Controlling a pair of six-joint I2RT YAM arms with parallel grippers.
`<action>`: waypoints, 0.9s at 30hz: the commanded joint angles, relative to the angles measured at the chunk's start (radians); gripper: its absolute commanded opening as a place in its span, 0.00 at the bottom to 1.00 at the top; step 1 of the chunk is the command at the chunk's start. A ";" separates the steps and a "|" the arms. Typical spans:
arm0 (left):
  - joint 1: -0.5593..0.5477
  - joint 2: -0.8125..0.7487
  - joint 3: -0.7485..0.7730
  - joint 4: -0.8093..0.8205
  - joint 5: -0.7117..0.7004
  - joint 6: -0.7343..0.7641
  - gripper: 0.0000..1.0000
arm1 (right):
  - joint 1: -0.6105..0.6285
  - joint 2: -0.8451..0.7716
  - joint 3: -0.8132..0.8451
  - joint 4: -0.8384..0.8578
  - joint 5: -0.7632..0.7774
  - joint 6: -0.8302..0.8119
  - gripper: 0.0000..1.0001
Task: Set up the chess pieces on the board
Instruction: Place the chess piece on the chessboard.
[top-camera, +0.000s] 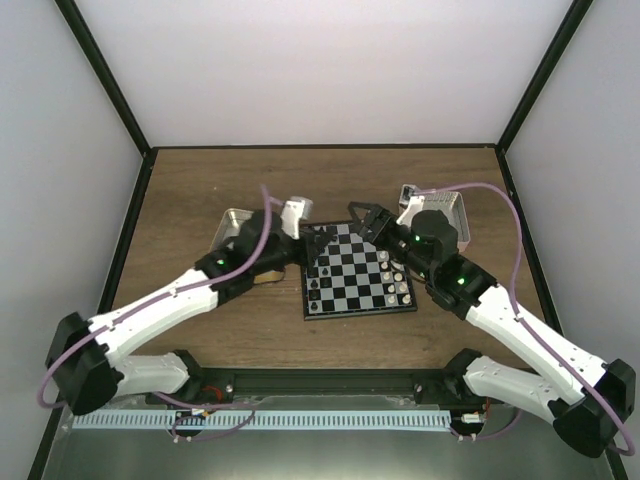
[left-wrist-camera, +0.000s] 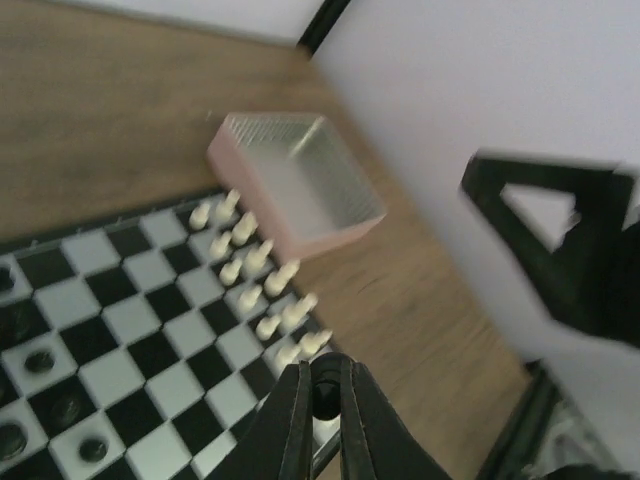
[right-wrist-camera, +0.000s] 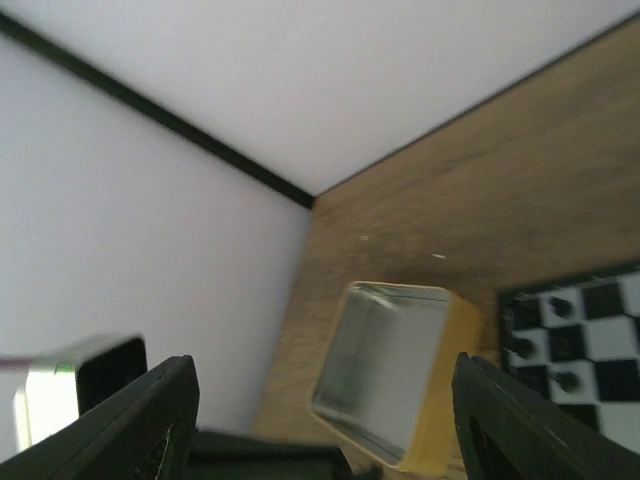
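The left arm is reaching high over the board's (top-camera: 352, 276) far left corner, its hand (left-wrist-camera: 322, 371) pinching a black chess piece (left-wrist-camera: 322, 398). The right hand (top-camera: 369, 221) is hovering spread wide above the far edge. More black pieces (top-camera: 316, 286) are standing along the left side.

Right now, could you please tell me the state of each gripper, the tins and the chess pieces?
Left gripper: shut on a dark chess piece above the board's edge.
Right gripper: open, empty.
White pieces: set in two rows on the board.
Black pieces: several on squares at the opposite edge.
Pinkish tin: open, looks empty.
Yellow tin: open, looks empty.
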 joint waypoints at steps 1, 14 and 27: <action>-0.131 0.105 0.100 -0.217 -0.239 0.145 0.04 | -0.005 -0.023 -0.005 -0.188 0.215 0.100 0.71; -0.313 0.295 0.100 -0.293 -0.407 0.170 0.04 | -0.005 -0.186 -0.070 -0.335 0.465 0.237 0.71; -0.323 0.429 0.050 -0.301 -0.461 0.175 0.04 | -0.005 -0.174 -0.083 -0.325 0.454 0.239 0.71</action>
